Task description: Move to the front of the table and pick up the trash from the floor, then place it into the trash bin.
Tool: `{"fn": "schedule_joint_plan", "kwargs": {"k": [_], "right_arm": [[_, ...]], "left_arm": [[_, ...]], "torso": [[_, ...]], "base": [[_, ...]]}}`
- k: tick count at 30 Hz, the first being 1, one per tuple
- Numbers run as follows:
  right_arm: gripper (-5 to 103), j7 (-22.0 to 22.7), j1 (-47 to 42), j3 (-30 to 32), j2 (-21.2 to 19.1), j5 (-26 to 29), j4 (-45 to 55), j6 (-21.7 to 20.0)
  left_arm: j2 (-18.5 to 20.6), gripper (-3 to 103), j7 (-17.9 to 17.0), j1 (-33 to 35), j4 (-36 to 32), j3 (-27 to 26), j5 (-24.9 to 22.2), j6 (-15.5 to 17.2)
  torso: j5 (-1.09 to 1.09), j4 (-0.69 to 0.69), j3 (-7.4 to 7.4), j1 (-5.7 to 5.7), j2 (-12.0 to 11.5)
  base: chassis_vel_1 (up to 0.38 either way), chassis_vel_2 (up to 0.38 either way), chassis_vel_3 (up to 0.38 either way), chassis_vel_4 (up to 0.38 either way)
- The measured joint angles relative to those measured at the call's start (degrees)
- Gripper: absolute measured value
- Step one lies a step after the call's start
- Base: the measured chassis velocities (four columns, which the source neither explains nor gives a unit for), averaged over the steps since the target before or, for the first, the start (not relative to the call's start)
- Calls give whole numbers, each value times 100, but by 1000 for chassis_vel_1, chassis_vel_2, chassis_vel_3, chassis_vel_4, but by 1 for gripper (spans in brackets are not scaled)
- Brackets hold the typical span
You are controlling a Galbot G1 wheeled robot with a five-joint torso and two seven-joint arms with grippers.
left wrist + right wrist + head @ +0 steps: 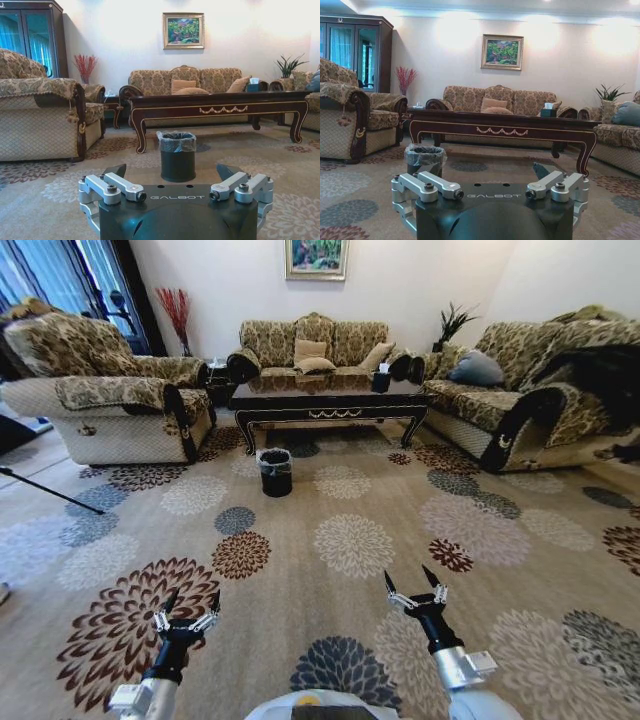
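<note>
- Left tool [187, 612]: mine, held low over the flowered carpet [350, 540] at the near left of the head view, its 2 dark fingers spread and pinching nothing; the left wrist view shows the same spread tool [175, 175] from behind.
- Right tool [416, 583]: mine, held low over the carpet at the near right, fingers likewise spread and bare; the right wrist view shows it [492, 172] the same way.
- Surface [328, 400]: long, low, glossy dark wood with a gold scroll on its front edge and curved legs, standing well ahead of both tools, in front of the middle sofa [315, 345].
- Trash bin [275, 471]: small, round, black, upright on the carpet just in front of the surface's left end, well apart from both tools; a greyish liner is folded over its rim. It stands straight ahead in the left wrist view [177, 156].
- Trash: I cannot pick out any scraps on the carpet at this range.
- Tissue box [381, 380]: dark, on the right part of the surface.
- Armchair [105, 390]: at the left. A second sofa [520, 390] stands at the right.
</note>
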Motion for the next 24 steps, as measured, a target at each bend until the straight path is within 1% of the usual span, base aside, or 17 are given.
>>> {"fn": "schedule_joint_plan", "kwargs": {"k": [3, 7, 14, 17, 24], "right_arm": [[100, 0, 0, 0, 0, 0, 0, 0], [100, 0, 0, 0, 0, 0, 0, 0], [100, 0, 0, 0, 0, 0, 0, 0], [100, 0, 0, 0, 0, 0, 0, 0], [100, 0, 0, 0, 0, 0, 0, 0]], "left_arm": [[0, 100, 0, 0, 0, 0, 0, 0], [0, 100, 0, 0, 0, 0, 0, 0], [0, 100, 0, 0, 0, 0, 0, 0], [0, 100, 0, 0, 0, 0, 0, 0], [0, 100, 0, 0, 0, 0, 0, 0]], "torso": [[0, 0, 39, 15, 55], [0, 0, 143, 38, 181], [0, 0, 242, 67, 307], [0, 0, 316, 87, 403], [0, 0, 410, 132, 542]], "base": [[0, 0, 0, 0], [0, 0, 0, 0], [0, 0, 0, 0], [0, 0, 0, 0], [0, 0, 0, 0]]}}
